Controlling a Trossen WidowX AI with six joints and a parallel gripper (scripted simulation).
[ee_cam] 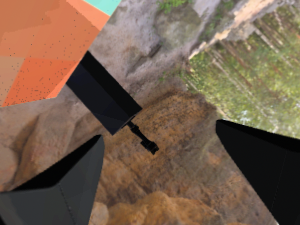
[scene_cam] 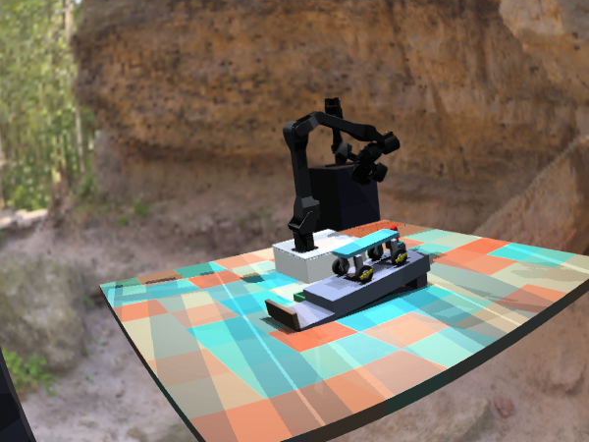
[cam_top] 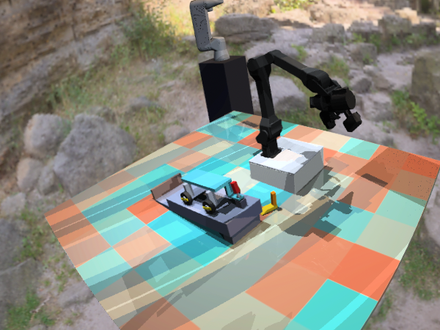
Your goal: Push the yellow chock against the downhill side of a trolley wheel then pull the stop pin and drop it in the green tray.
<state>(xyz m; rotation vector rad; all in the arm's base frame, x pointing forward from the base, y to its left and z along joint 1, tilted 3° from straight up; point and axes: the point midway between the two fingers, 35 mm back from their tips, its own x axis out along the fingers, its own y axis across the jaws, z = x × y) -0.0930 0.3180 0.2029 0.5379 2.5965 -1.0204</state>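
The trolley (cam_top: 206, 182) (scene_cam: 365, 244), with a cyan top and black wheels with yellow hubs, stands on the grey ramp (cam_top: 235, 221) (scene_cam: 344, 292). The red-headed stop pin (cam_top: 235, 188) (scene_cam: 393, 228) stands at its uphill end. The yellow chock (cam_top: 270, 204) with its orange handle stands on the table just off the ramp's uphill end, apart from the wheels; it is hidden in the exterior view. A bit of the green tray (scene_cam: 298, 296) shows beside the ramp. My gripper (cam_top: 340, 121) (scene_cam: 384, 157) (ee_cam: 160, 132) is open and empty, high in the air and far from the trolley.
The arm stands on a white block (cam_top: 293, 176) (scene_cam: 294, 260) behind the ramp. A black pillar (cam_top: 225, 88) (scene_cam: 344, 193) (ee_cam: 102, 102) carrying a grey camera arm (cam_top: 202, 22) stands at the table's back edge. A brown end wall (cam_top: 166, 188) (scene_cam: 282, 314) closes the ramp's downhill end.
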